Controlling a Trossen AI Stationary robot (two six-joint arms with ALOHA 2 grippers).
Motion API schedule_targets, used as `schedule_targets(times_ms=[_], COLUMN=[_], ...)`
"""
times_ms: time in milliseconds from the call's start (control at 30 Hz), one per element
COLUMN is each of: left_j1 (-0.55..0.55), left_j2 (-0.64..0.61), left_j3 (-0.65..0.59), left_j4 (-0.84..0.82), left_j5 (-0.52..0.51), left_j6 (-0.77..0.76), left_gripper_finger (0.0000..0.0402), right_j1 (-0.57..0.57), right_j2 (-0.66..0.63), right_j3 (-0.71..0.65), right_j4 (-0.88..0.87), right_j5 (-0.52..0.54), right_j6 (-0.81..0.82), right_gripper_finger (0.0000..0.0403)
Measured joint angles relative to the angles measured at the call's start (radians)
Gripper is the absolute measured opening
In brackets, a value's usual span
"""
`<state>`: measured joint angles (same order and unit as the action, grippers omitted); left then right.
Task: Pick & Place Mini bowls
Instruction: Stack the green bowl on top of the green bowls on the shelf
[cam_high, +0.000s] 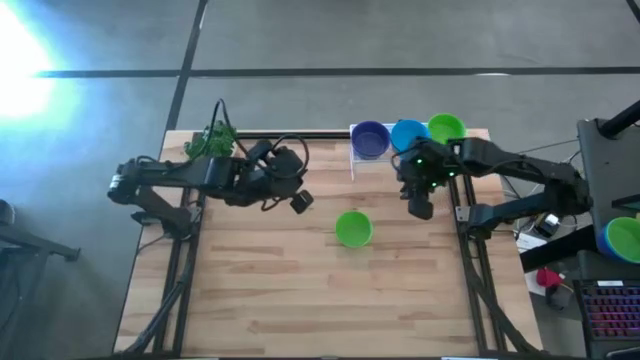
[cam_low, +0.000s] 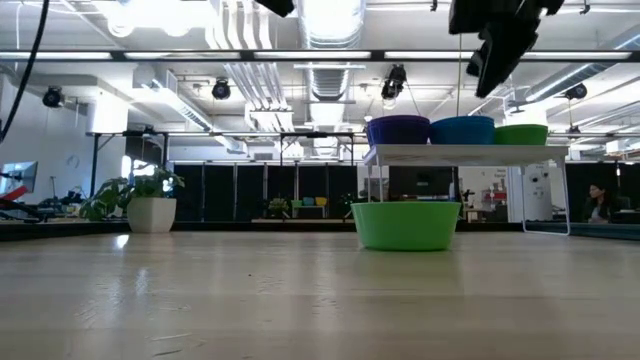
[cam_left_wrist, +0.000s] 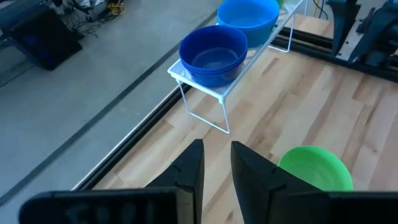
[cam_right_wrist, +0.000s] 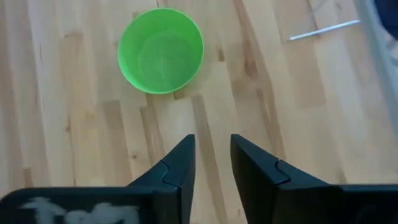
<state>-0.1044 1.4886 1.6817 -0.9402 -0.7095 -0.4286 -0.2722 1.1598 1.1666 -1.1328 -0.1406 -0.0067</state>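
Three mini bowls stand in a row on the white wire rack (cam_high: 356, 160) at the far edge of the tabletop (cam_high: 260, 290): a purple bowl (cam_high: 370, 138), a blue bowl (cam_high: 407, 134) and a green bowl (cam_high: 446, 127). The rack lifts them clear of the wood, so each rim is open to approach from above. A fourth bowl, the loose green bowl (cam_high: 353, 228), sits upright on the tabletop near the middle, well apart from the rack.

The right gripper (cam_right_wrist: 211, 163) hangs above the tabletop beside the rack, fingers parted and empty, aimed down with the loose green bowl ahead of it; this bowl is probably the next one to be handled. The left gripper (cam_left_wrist: 216, 165) waits over the left half, fingers slightly apart, holding nothing.

Limits of view: in the left wrist view the rack's green bowl is almost wholly cut off. In the low view both arms are cropped at the top edge. A stack of bowls (cam_high: 624, 238) at the right edge is only partly visible.
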Motion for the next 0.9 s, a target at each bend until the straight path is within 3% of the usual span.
schedule_targets(times_ms=[233, 467, 900], left_j1=[-0.002, -0.009, -0.012], left_j2=[-0.001, -0.001, -0.001], left_j3=[-0.001, -0.001, -0.001], left_j4=[-0.010, -0.011, -0.022], left_j5=[0.000, 0.000, 0.001], left_j6=[0.002, 0.002, 0.010], left_gripper_finger=[0.0074, 0.0074, 0.0074], right_j1=[0.008, 0.011, 0.019], right_j2=[0.061, 0.165, 0.379], right_j3=[-0.119, -0.211, -0.215], right_j4=[0.249, 0.445, 0.482], right_j5=[-0.002, -0.064, -0.137], right_j6=[0.137, 0.271, 0.348], right_gripper_finger=[0.0131, 0.0129, 0.0109])
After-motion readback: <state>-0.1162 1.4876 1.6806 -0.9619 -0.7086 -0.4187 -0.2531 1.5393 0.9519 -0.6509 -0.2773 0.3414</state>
